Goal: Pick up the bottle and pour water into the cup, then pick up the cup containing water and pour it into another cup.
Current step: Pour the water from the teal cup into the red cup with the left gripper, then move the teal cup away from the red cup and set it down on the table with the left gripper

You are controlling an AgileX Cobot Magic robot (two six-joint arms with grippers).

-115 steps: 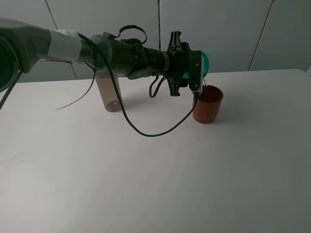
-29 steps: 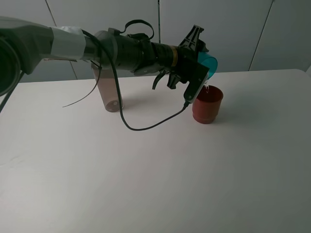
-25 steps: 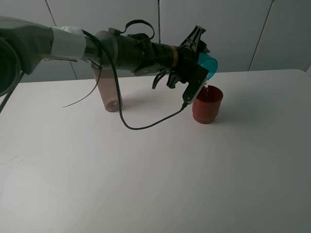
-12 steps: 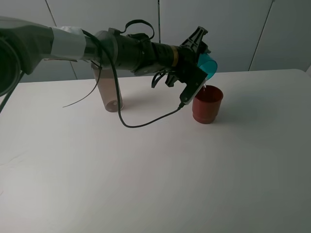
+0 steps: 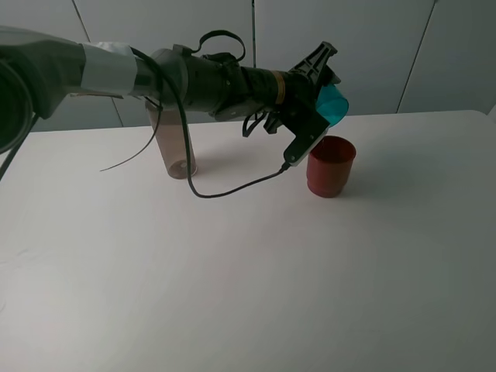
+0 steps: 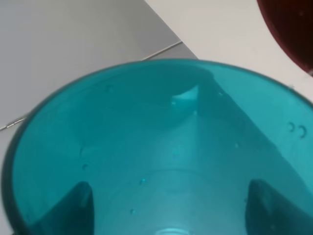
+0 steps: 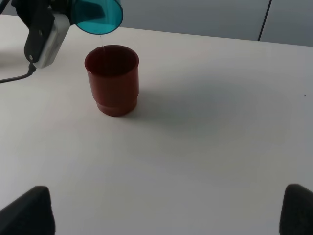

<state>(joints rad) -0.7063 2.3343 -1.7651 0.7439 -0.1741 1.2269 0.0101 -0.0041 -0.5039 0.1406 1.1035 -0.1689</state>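
Since a moment ago, the left hand (image 5: 322,91) has rolled further, tipping the cup (image 5: 334,101) steeper over another cup (image 5: 331,165) on the worktop (image 5: 248,271); the bottle (image 5: 175,147) stands well apart. Left wrist view: the hand grips the cup (image 6: 156,156). Right wrist view: a thin stream falls into another cup (image 7: 113,80); right hand's fingers (image 7: 27,210) spread wide.

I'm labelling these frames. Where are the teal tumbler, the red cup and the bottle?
teal tumbler (image 5: 334,101), exterior high view, on its tilted side wall.
red cup (image 7: 116,90), right wrist view, on its outer wall below the rim.
bottle (image 5: 175,151), exterior high view, on its lower body.
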